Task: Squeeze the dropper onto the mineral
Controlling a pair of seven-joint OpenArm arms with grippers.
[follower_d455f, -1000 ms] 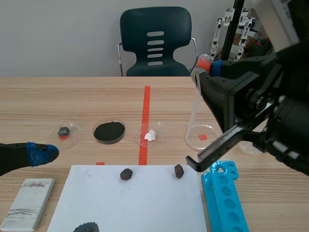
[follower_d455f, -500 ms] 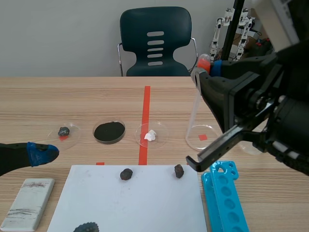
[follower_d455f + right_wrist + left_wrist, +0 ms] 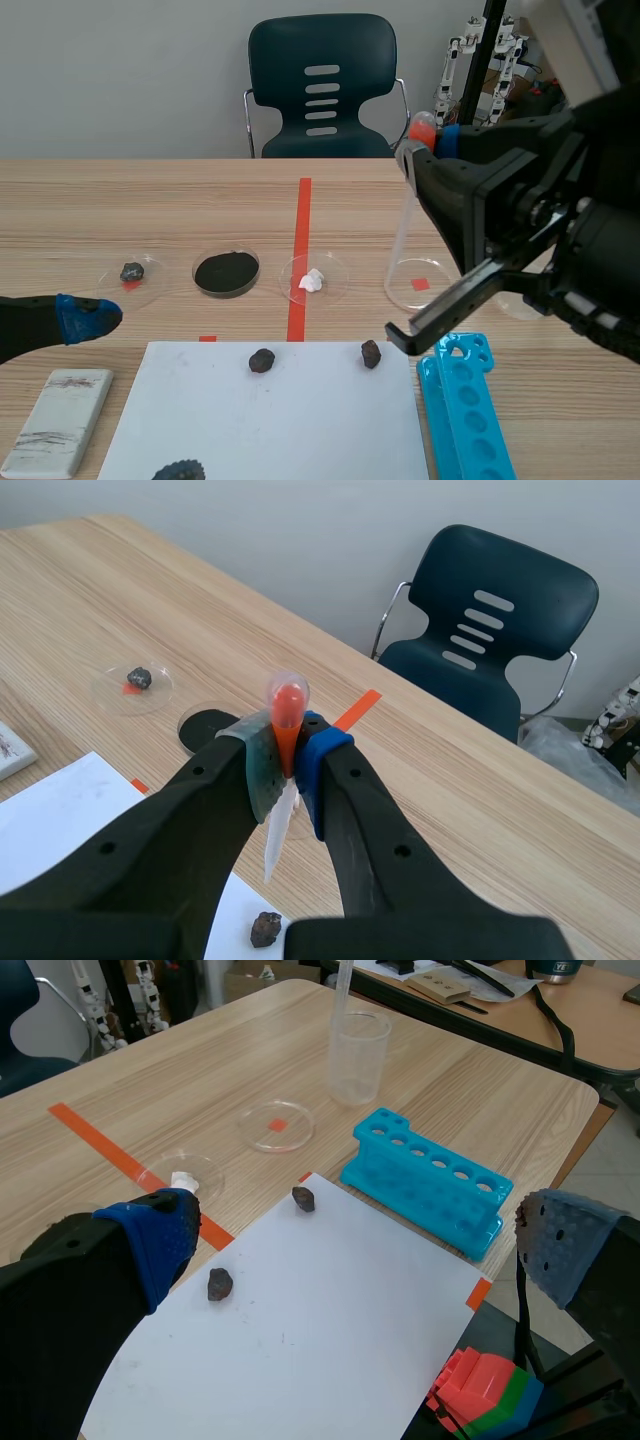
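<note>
Dropper [image 3: 287,705] pinched in the right gripper [image 3: 285,757], orange bulb topmost, tip seemingly high above a mineral [image 3: 265,929]

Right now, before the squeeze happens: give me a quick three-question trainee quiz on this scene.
1. True or false: the right gripper is shut on the clear plastic dropper with the orange-red bulb.
2. What lies in the clear round petri dish touching the orange-red tape line? A) a metal coin B) a small white lump C) a green leaf
3. Fill in: the left gripper holds nothing; its fingers stand ___.

Key: 1 true; 2 B; 3 open.
</note>
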